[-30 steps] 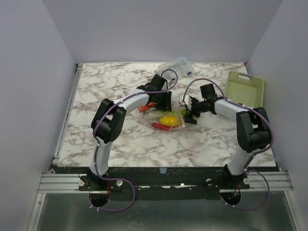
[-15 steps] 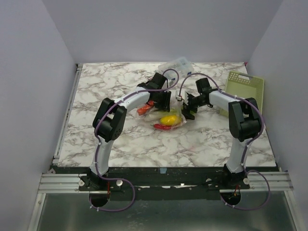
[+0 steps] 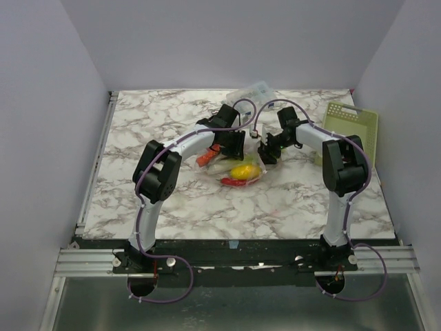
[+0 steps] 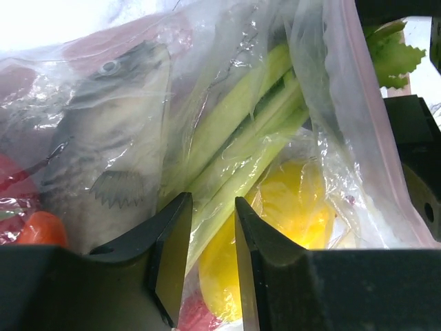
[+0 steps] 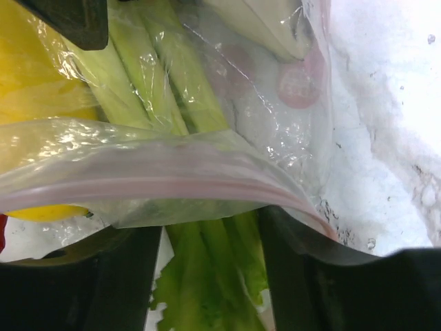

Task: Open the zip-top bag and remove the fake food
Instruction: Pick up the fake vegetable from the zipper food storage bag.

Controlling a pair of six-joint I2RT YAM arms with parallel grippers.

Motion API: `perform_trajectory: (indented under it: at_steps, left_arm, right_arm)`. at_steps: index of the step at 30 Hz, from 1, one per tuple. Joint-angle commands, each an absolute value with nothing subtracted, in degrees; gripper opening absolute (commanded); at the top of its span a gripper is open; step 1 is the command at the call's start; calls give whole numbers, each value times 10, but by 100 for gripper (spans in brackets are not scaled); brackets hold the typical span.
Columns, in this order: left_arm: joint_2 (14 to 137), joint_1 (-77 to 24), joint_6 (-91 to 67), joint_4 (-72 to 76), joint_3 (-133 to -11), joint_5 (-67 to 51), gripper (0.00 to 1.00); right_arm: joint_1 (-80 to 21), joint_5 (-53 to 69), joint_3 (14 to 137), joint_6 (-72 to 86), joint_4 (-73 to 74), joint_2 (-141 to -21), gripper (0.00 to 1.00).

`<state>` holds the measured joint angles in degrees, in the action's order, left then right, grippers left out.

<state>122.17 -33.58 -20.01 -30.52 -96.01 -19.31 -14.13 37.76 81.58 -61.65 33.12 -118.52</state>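
The clear zip-top bag (image 3: 252, 163) lies mid-table, with a yellow lemon (image 3: 242, 170), a red piece (image 3: 233, 182) and an orange carrot (image 3: 204, 158) inside. My left gripper (image 3: 233, 143) is over its middle, toward the back. In the left wrist view my left gripper (image 4: 212, 231) is partly open above bag film over the celery stalk (image 4: 241, 117) and lemon (image 4: 296, 207), beside a grey fish (image 4: 110, 145). My right gripper (image 3: 264, 152) is at the bag's mouth. Its fingers close on the stalk's leafy end (image 5: 213, 289), which pokes out under the pink zipper strip (image 5: 172, 185).
A green basket (image 3: 351, 127) stands at the right edge of the table. A small clear plastic box (image 3: 253, 92) sits at the back, just behind the two grippers. The two wrists are close together over the bag.
My right gripper has moved down and slightly away to the bag's mouth, and its jaws have narrowed around the stalk. The bag has barely moved. The left arm has barely moved.
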Motion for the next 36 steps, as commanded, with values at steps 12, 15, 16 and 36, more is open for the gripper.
perform_trajectory:
  at_steps: [12,15,16,36]
  left_arm:
    - [1005,-327,-259,-171,-825,-178,70]
    - [938,-326,-275,-110,-745,-177,79]
    - [912,-328,-281,-83,-716,-177,84]
    - [723,-606,-471,45,-464,242,99]
  right_arm:
    - [-138,291,662,-551,289,-1080,8]
    - [-138,303,673,-511,316,-1057,6]
    - [-138,310,683,-497,335,-1053,6]
    - [-174,352,673,-251,386,-949,4]
